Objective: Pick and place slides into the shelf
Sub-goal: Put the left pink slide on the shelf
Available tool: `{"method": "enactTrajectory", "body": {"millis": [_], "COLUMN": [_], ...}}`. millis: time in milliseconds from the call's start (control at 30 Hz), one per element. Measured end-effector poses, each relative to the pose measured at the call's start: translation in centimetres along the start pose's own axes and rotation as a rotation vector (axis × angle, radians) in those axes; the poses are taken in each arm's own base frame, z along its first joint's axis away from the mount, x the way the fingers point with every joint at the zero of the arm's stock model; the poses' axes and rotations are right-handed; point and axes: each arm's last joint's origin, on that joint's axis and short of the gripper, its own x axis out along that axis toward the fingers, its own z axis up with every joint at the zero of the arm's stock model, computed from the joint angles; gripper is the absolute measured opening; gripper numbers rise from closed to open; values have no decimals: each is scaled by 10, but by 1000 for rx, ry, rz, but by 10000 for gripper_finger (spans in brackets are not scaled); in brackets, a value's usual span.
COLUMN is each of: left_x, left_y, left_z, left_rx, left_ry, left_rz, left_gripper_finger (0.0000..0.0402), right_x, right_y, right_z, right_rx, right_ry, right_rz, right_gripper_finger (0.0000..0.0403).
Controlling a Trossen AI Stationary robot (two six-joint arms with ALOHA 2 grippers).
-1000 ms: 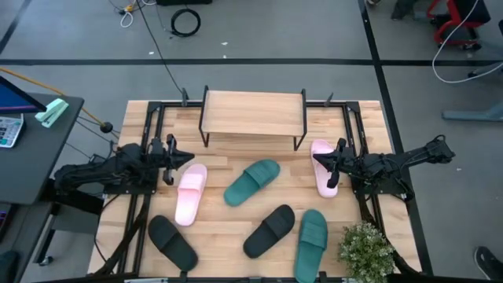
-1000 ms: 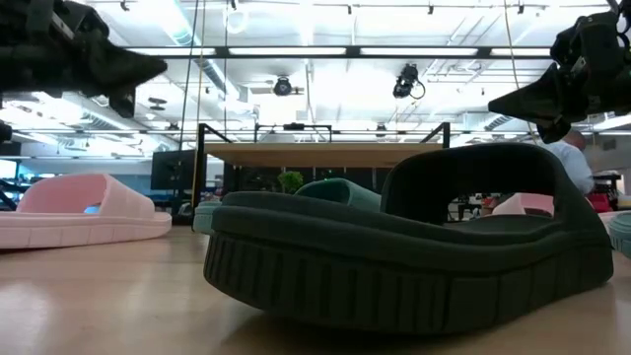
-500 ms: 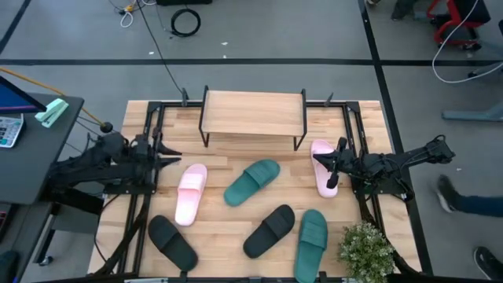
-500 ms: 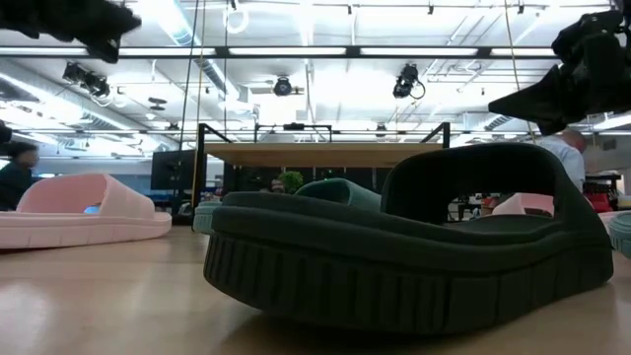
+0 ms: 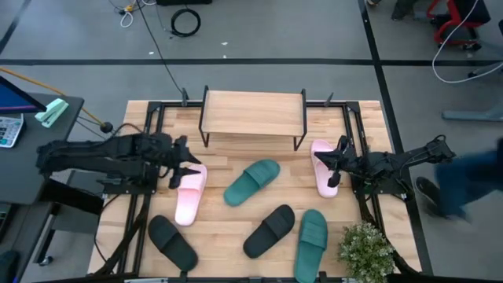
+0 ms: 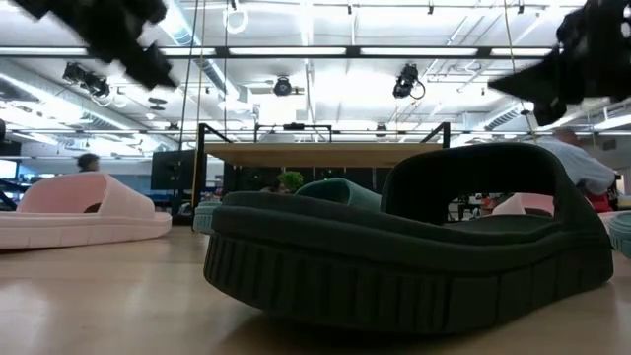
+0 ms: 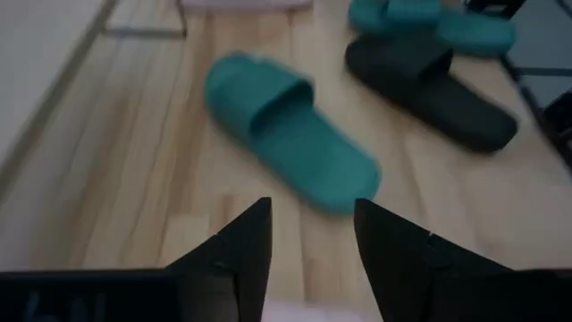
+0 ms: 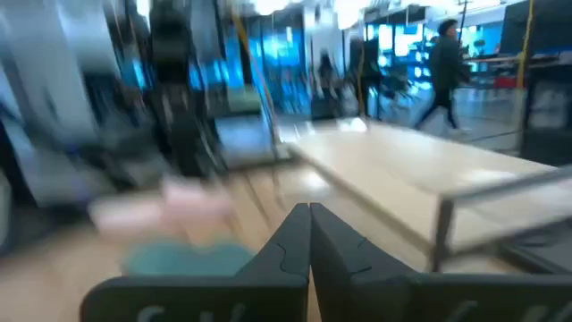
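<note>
Hovering left hand [image 5: 185, 163] apart | right hand [image 5: 336, 161] together (above pink slide [image 5: 321, 167]) | wooden table [image 5: 228, 220]

In the low view the near black slide [image 6: 404, 247] hides most of the shelf's [image 6: 315, 155] legs and the teal slide [image 6: 340, 192] behind it. The right wrist view is smeared; a person [image 8: 444, 72] beyond the shelf is indistinct.
</note>
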Motion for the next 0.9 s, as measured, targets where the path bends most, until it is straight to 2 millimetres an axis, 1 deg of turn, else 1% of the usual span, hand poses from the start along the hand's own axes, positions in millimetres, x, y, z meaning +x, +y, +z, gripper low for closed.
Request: {"method": "enactTrajectory", "body": {"millis": [100,167,233,267,367,433,467,567,633,767,900], "left_x": [-2,-6,-8,-8,-1,6,11,27,37,56,69], "left_y": [-7,-12,-17,-19,-28,-35,-38,-44,-46,-50,-59], "left_z": [35,54,64,64,54,44,39,23,14,-3,-17], "left_rx": [48,71,81,67,-8,-50,-61,-47,-17,-22,-20], "left_ry": [14,64,196,291,572,711,754,812,812,812,838], "left_rz": [-27,-5,48,80,146,178,193,237,276,292,298], "left_gripper_finger": [149,141,138,138,145,151,154,165,174,197,208], "right_x": [-1,-1,-1,-1,-1,-1,-2,-2,-2,-1,-1], "right_y": [1,1,2,3,6,8,9,9,9,9,6], "right_z": [13,18,18,18,15,15,15,14,12,10,13], "right_rx": [169,221,214,204,187,139,107,48,16,-30,-84], "right_ry": [-117,-158,-154,-150,-117,-106,-109,-111,-97,18,192], "right_rz": [24,43,76,91,187,258,283,298,295,258,137], "right_gripper_finger": [10,9,10,10,10,10,10,17,32,85,141]}}
